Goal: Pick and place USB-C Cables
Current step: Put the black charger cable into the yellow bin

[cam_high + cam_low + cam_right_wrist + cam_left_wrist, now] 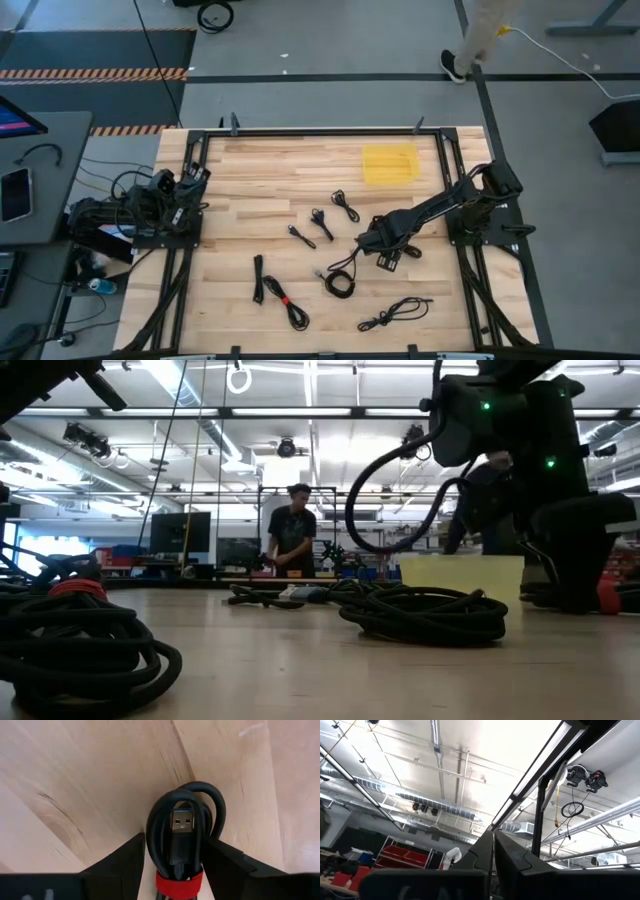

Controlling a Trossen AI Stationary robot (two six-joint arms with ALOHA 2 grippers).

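Several short black USB-C cables lie scattered on the wooden table, among them a coil (pixel 340 280), a bundle with a red tie (pixel 287 301) and a loose one (pixel 395 313). My right gripper (pixel 376 240) reaches down over the table's middle. In the right wrist view its fingers (pixel 175 840) flank a coiled cable (pixel 182 830) with a red tie (pixel 179 882) and a visible plug. My left gripper (pixel 172 193) is parked at the table's left edge, pointing up at the ceiling, with its fingers (pixel 493 857) shut. My right gripper is closing on the coiled cable with its two fingers, across the bundle just beyond the red tie (pixel 179 881), coming from above and pointing down. The loops (pixel 200 795) stick out past the fingertips over the wood. The coil is still on the table.
A flat yellow container (pixel 390 163) sits near the table's far edge, right of centre. Three small cables (pixel 322 222) lie left of the right gripper. A person (pixel 293 535) stands in the room far beyond the table. Black frame rails border the table.
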